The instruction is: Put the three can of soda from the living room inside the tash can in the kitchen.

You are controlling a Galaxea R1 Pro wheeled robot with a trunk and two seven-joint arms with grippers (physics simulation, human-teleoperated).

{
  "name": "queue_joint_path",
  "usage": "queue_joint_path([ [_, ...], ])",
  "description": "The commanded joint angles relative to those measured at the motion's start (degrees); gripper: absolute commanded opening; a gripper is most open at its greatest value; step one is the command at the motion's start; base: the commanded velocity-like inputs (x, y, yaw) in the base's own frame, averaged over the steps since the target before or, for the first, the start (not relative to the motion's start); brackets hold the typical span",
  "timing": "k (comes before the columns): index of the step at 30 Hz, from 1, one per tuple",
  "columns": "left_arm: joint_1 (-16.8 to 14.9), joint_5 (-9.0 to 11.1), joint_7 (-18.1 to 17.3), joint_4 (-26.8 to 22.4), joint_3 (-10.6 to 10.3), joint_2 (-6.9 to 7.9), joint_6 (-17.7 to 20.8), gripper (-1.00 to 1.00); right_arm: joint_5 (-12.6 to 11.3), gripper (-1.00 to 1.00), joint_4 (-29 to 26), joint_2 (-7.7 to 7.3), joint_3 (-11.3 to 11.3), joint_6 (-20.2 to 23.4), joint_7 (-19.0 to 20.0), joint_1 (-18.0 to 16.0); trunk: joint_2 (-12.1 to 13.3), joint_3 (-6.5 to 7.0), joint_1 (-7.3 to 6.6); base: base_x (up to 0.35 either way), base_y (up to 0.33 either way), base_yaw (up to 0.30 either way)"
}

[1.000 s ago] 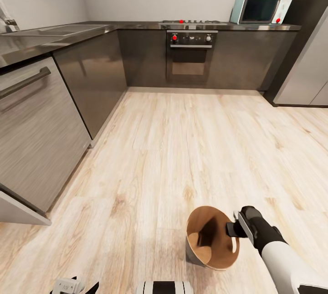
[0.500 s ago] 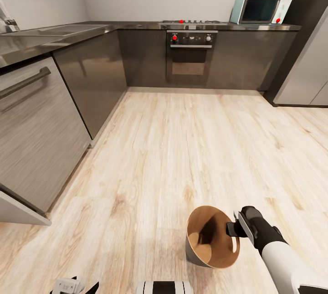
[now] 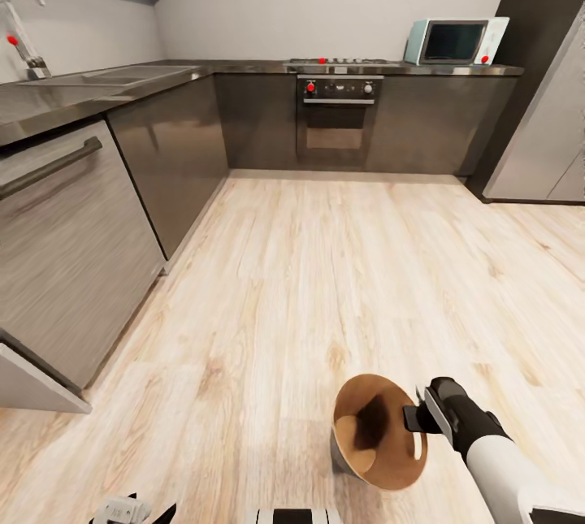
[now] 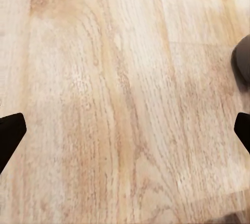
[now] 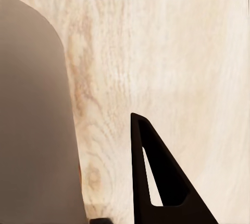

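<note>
I'm in the kitchen, looking across the pale wood floor (image 3: 309, 280) toward the L-shaped run of dark cabinets (image 3: 171, 158). Taking the built-in oven (image 3: 340, 114) as my landmark: the hob sits directly above it, the microwave (image 3: 453, 41) stands on the tabletop (image 3: 244, 67) to its right, the grey fridge (image 3: 552, 142) is further right again, and the sink with its tap (image 3: 24, 32) lies far to its left along the side run.

The trash can (image 3: 378, 443) is held up off the floor well in front of the oven, close to my base. It looks tipped, its coppery inside turned toward my camera. I can't make out any soda can inside; there's only a dark patch that may be shadow or reflection.

My right gripper (image 3: 416, 420) is at the can's right rim. In the right wrist view one dark finger (image 5: 161, 182) lies outside the grey wall (image 5: 31, 130), so I judge it's clamped across the rim, probably holding the bin angled.

My left gripper (image 4: 125, 133) is spread wide over bare floor, holding nothing.
</note>
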Motion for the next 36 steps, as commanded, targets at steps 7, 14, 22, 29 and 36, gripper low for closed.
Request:
queue_joint_path([
  [7,0.0,0.0,0.1,0.0,0.0,0.00,-0.1,1.00,-0.4,-1.00,0.1,-0.02,0.0,-0.9,-0.1,1.2,0.1,1.56,-0.18,0.000,0.000,0.000],
  [14,-0.6,0.2,0.2,-0.4,0.0,-0.14,0.0,1.00,-0.3,-1.00,0.0,0.00,0.0,-1.1,-0.1,3.1,0.2,3.11,-0.36,0.000,0.000,0.000],
  [22,-4.6,0.1,3.8,-1.8,-0.1,-0.34,0.9,1.00,-0.3,-1.00,0.0,-0.07,-0.2,-5.3,0.1,4.5,0.3,4.88,-0.57,0.000,0.000,0.000],
  [29,-7.0,0.1,5.2,-1.7,-0.1,-0.43,1.0,1.00,-0.3,-1.00,0.1,-0.08,-0.1,-5.7,0.1,5.0,2.7,6.18,-1.91,0.000,0.000,0.000],
  [36,-8.5,0.0,11.0,-0.1,-0.2,-2.22,0.6,1.00,-0.2,-1.00,0.1,-0.08,-0.2,-5.8,0.1,5.5,5.5,7.44,-3.45,0.000,0.000,0.000],
])
